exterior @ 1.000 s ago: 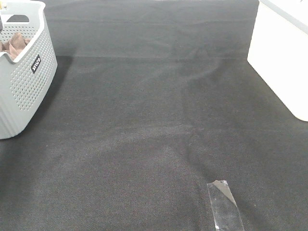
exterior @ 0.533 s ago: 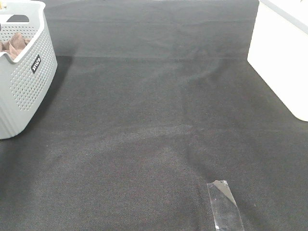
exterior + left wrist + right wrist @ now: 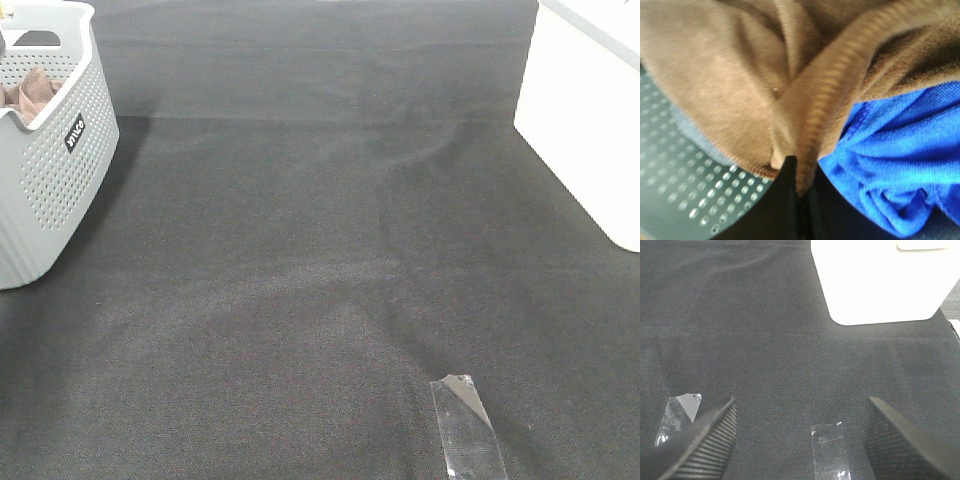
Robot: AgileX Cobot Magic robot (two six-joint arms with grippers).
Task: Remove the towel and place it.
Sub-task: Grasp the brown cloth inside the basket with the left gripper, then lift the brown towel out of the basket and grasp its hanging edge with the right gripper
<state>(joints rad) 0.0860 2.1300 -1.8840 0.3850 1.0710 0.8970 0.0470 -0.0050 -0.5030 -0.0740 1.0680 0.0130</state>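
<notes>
The left jaws are clamped on the stitched edge of the brown terry towel (image 3: 740, 75), inside the perforated grey basket (image 3: 675, 170). A crumpled blue cloth (image 3: 900, 150) touches the towel just beside these jaws. The right jaws stand spread wide, empty, over the black desk (image 3: 765, 330).
</notes>
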